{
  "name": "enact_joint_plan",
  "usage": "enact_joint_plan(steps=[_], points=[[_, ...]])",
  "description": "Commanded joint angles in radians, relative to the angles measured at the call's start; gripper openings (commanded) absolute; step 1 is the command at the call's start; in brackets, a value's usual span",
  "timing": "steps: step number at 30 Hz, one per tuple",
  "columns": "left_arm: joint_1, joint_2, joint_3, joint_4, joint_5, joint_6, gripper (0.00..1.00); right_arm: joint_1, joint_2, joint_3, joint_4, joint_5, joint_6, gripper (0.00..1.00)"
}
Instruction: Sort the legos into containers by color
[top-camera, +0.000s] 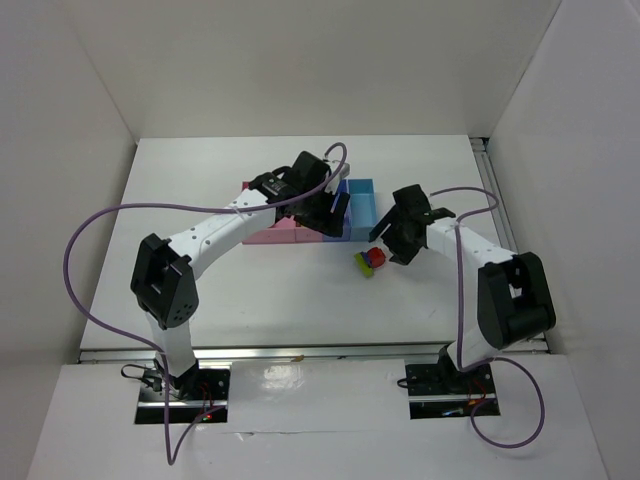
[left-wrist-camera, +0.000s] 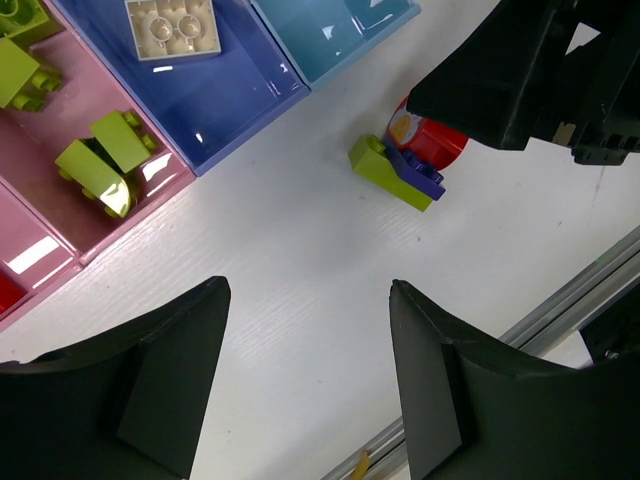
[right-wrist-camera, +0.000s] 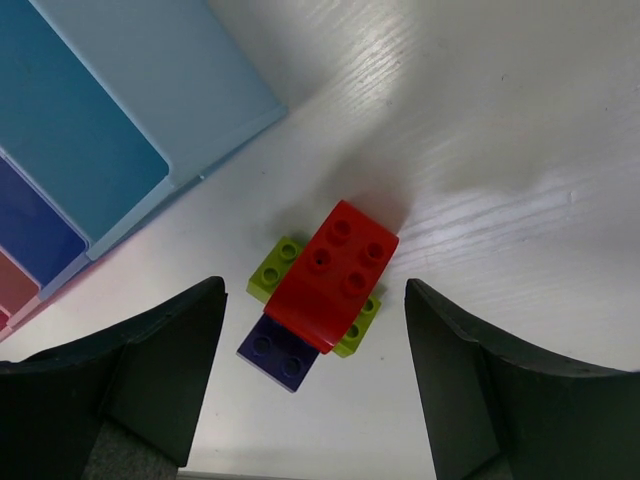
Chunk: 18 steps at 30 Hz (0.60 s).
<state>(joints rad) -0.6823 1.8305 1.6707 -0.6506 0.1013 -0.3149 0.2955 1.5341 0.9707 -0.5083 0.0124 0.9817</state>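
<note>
Hovering my right gripper (right-wrist-camera: 312, 330) directly above a clump of red, lime and blue legos (right-wrist-camera: 335, 275), jaws apart and empty, because I judge it needs lifting and splitting. It lies on the white table (left-wrist-camera: 300, 230), near-right of the light blue bin (left-wrist-camera: 330, 30). My left gripper (left-wrist-camera: 308, 300) hangs open near the pink bin (left-wrist-camera: 30, 150), which holds lime bricks (left-wrist-camera: 100, 160). The bins' far ends are cut off, and the clump's underside is hidden.

open table (right-wrist-camera: 520, 150) around brick clump (right-wrist-camera: 325, 290), bins (right-wrist-camera: 120, 120) close on its far-left side, left arm (top-camera: 225, 228) reaching over bins
</note>
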Motion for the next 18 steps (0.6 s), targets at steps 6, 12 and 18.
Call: enact_joint_plan(steps=[6,12,18], points=[[0.000,-0.054,-0.012,0.020,-0.017,0.027,0.76,0.030,0.047,0.005,0.045,0.027,0.038,0.72],[0.000,-0.054,-0.012,0.020,-0.017,0.027,0.74,0.030,0.047,-0.015,0.045,0.018,0.048,0.61],[0.000,-0.054,-0.012,0.020,-0.017,0.027,0.74,0.030,0.057,-0.015,0.045,0.018,0.057,0.61]])
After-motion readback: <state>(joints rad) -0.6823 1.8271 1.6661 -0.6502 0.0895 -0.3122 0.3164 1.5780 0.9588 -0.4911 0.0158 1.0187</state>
